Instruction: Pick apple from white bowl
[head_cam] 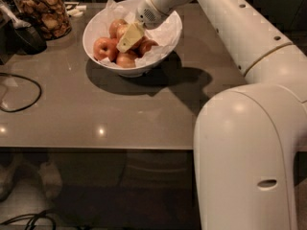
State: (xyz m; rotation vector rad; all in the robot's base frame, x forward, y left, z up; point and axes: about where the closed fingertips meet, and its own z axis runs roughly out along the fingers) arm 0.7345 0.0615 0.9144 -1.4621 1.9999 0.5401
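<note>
The white bowl [165,51], lined with crumpled white paper, stands at the back of the grey table. Several red-orange apples lie in it, among them one on the left [102,47], one at the front [125,60] and one at the back [115,27]. My gripper [129,38] reaches down from the upper right into the bowl. Its pale yellow tip sits among the apples at the middle of the pile and hides part of them. My white arm [230,28] stretches over the bowl's right rim.
A glass jar of brown snacks [44,11] stands at the back left with a dark object [29,36] beside it. A black cable [21,92] loops on the table's left side. The table's front edge [96,148] runs across the middle. My white body [244,166] fills the right.
</note>
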